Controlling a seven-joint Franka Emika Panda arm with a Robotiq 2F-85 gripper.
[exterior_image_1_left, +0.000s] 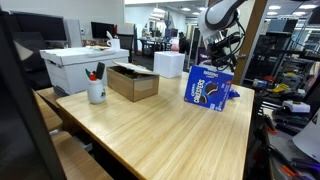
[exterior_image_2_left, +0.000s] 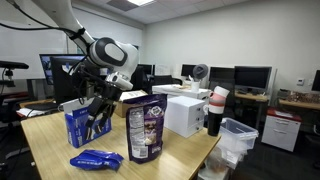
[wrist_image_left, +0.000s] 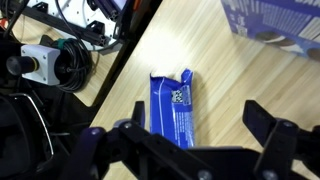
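While end effector (wrist_image_left: 180, 138) hangs, fingers apart, over blue packet (wrist_image_left: 172, 108) flat on table (wrist_image_left: 230, 80) near blue box (wrist_image_left: 270, 20), I'd centre, straddle narrow width, descend slow; height hard to judge from here.

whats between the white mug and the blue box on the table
An open cardboard box, nearer the white mug than the blue box; this shows in an exterior view.

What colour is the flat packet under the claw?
Blue; the packet shows best in the wrist view.
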